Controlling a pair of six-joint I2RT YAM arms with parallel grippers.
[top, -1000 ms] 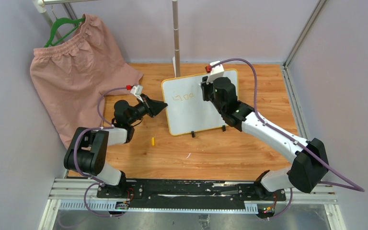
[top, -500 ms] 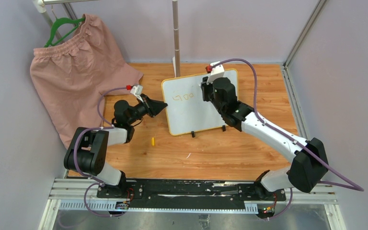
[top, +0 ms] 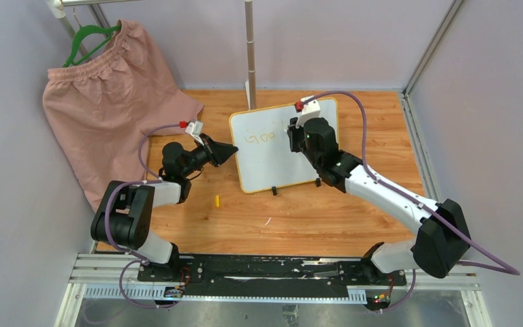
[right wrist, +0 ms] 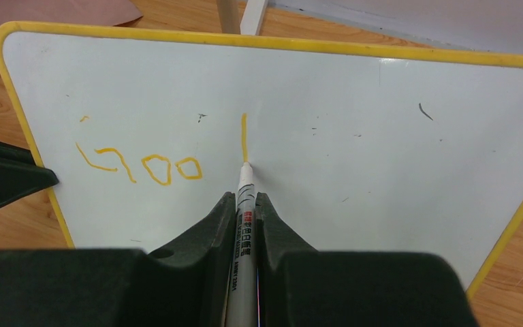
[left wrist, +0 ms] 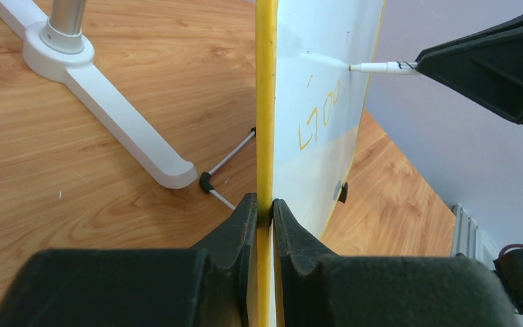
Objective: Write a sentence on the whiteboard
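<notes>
Now — left gripper point(left wrist: 265, 204): jaws pinched narrow on the left edge of the whiteboard point(top: 272, 163).
whiteboard: upright on the table point(top: 327, 218).
sentence point(right wrist: 143, 167): "Goo" plus one vertical stroke.
right gripper point(right wrist: 245, 199): jaws clasp a marker point(right wrist: 244, 178) — tip touching the board.

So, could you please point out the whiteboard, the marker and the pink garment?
whiteboard point(top: 272, 163), top external view, on its bare white face below the writing.
marker point(right wrist: 244, 185), right wrist view, on its white barrel near the tip.
pink garment point(top: 109, 102), top external view, on the middle of the cloth.
</notes>
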